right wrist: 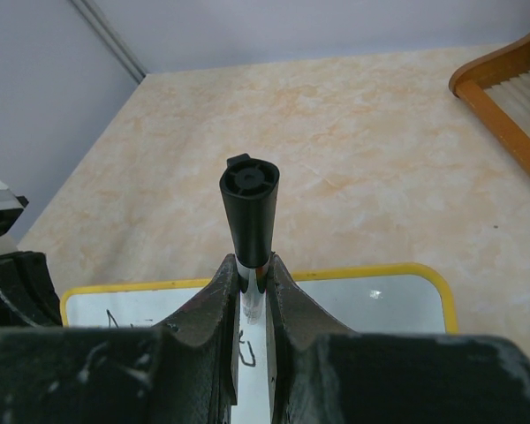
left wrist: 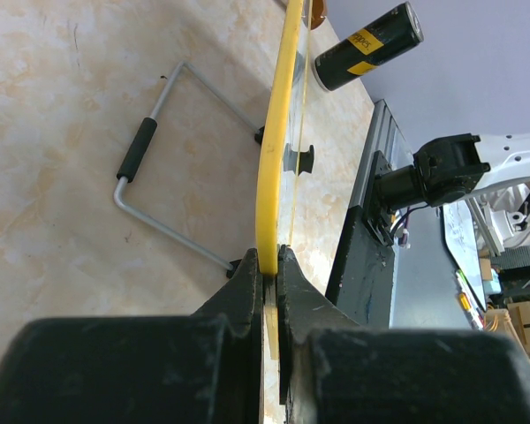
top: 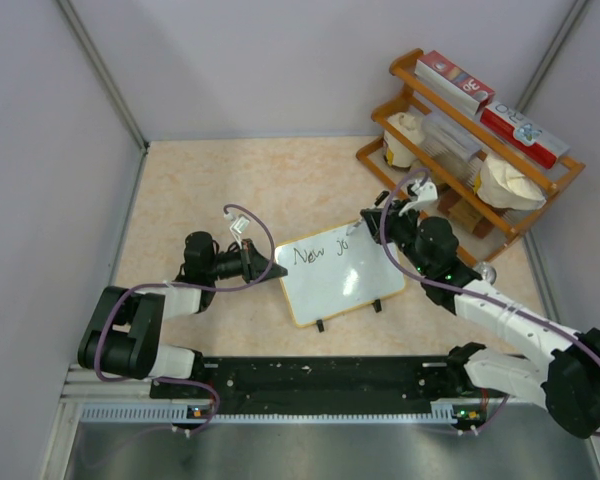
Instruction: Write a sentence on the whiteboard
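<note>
Shows writing under way: two short words on small glossy white yellow-framed board at table centre. Clamps its 9 o'clock edge in closed left gripper; pinches slim black marker in right gripper at 1 o'clock. Likely calls next for letters toward 3 o'clock.

top: high, wide, looking down | wrists: close-up, facing forward | shared: whiteboard
</note>
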Controlling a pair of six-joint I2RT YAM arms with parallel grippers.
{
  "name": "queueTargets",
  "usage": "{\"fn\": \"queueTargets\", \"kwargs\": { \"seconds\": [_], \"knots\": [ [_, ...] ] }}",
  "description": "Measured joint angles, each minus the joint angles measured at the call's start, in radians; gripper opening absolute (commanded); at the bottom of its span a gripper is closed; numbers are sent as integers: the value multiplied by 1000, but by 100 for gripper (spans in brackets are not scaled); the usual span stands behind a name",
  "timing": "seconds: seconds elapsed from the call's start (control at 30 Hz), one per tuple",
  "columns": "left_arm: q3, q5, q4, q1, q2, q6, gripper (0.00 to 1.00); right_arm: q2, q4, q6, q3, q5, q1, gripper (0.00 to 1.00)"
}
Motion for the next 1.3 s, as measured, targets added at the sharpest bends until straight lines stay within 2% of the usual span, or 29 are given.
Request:
{"fn": "queueTargets", "kwargs": {
  "seconds": [0.3,0.67,1.3],
  "knots": [
    [0,0,-2,0,0,-1,0,24,23,2,-24,5,-2,0],
    [0,0,-2,0,0,-1,0,-40,2,4,-86,16,-2,0],
    [0,2,0,0,0,0,0,-24,-2,10,-25,23,-24,0]
  ]
}}
